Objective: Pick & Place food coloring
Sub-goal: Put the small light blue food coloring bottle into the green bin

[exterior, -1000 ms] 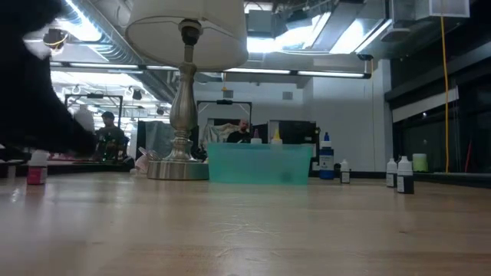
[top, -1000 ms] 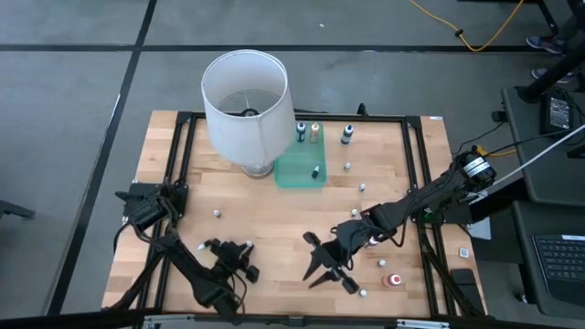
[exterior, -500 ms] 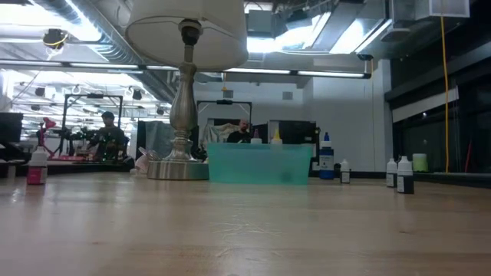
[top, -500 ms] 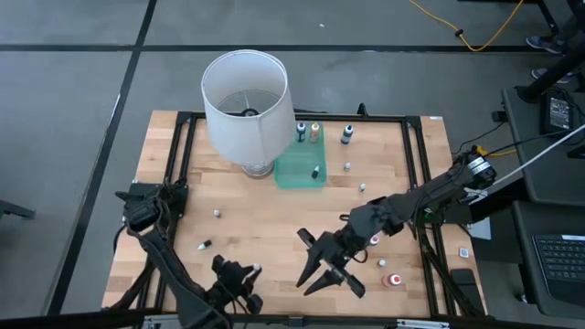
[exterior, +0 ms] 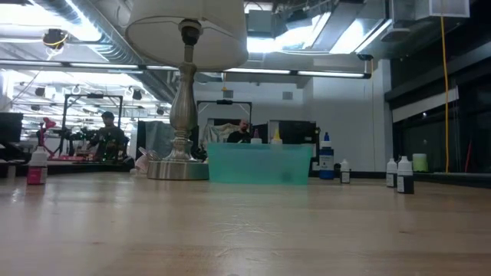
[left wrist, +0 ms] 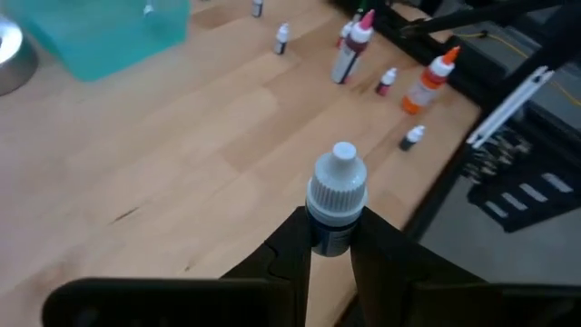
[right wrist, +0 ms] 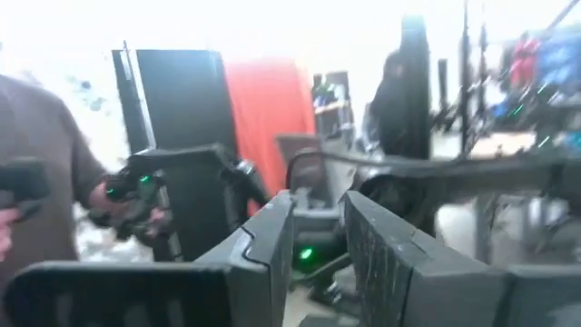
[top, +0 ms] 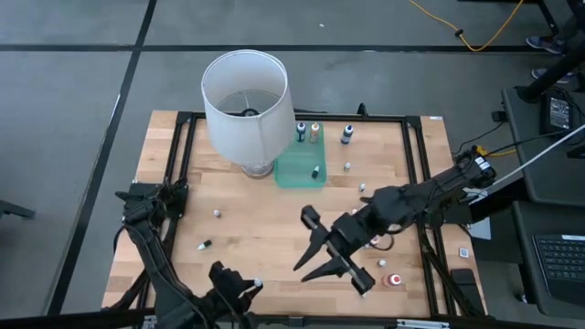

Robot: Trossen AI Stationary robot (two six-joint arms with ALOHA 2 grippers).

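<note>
Carry step in hand: left hand (left wrist: pixel 329 238) at the surface's (top: pixel 274 219) near edge, clamped on a white-capped food coloring bottle (left wrist: pixel 335 202). Next: across to the green tray (top: pixel 299 170), then release. Right hand (top: pixel 331 259) lifted mid-surface, fingers apart, empty. Bottle's colour hard to make out.

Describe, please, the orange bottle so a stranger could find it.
Find the white lampshade; a green tray lies beside its base. In the tray's far end two bottles stand together: the orange bottle is farther from the lamp, its neighbour dark.
</note>
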